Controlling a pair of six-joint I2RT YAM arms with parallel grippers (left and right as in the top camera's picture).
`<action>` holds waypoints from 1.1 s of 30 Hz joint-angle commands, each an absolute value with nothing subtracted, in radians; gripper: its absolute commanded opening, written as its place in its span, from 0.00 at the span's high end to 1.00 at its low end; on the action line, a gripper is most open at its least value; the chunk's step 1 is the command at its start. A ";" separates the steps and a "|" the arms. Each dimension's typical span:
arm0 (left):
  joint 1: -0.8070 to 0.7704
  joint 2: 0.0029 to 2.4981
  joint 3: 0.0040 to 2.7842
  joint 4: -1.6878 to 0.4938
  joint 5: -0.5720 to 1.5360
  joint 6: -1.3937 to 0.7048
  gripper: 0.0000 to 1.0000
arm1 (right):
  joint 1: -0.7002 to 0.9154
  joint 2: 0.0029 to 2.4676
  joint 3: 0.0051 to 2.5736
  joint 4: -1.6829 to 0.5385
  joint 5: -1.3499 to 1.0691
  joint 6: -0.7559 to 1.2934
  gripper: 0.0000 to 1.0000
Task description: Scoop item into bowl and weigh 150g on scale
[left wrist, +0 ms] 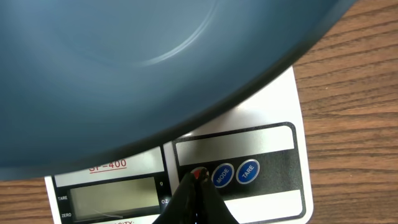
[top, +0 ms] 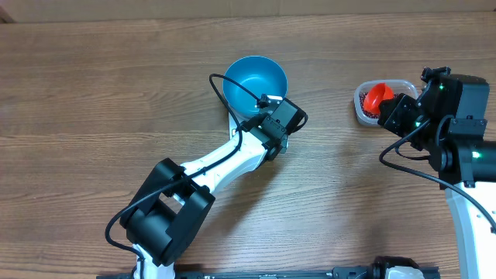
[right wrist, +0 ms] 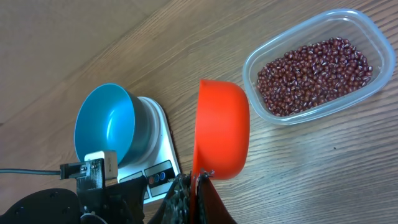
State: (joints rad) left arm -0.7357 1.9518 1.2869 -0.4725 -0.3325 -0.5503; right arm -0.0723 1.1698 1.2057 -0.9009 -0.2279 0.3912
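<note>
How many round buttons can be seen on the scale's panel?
3, in a row on the scale: red button left, partly behind the left gripper; MODE button middle; TARE button right. The bowl may hide more.

A wooden table (top: pixel 77 93) of warm brown colour fills the overhead view, and its darker grain lines run from left to right. Along the upper edge of the frame lies a paler strip (top: pixel 232 6); what it is I cannot tell. The light is soft and even, the shadows faint.
</note>
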 commanded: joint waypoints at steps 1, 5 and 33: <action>-0.733 1.983 1.278 -0.461 -0.347 -0.561 0.96 | -0.079 1.169 1.223 -0.897 -0.217 0.384 0.96; -0.733 1.992 1.278 -0.454 -0.347 -0.561 0.96 | -0.079 1.169 1.223 -0.897 -0.217 0.384 0.96; -0.718 2.024 1.278 -0.434 -0.347 -0.593 0.95 | -0.079 1.169 1.223 -0.909 -0.210 0.384 0.96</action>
State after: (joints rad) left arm -0.7338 1.9999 1.2842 -0.4225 -0.3325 -0.5552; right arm -0.0723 1.1698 1.2057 -0.9108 -0.2211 0.3916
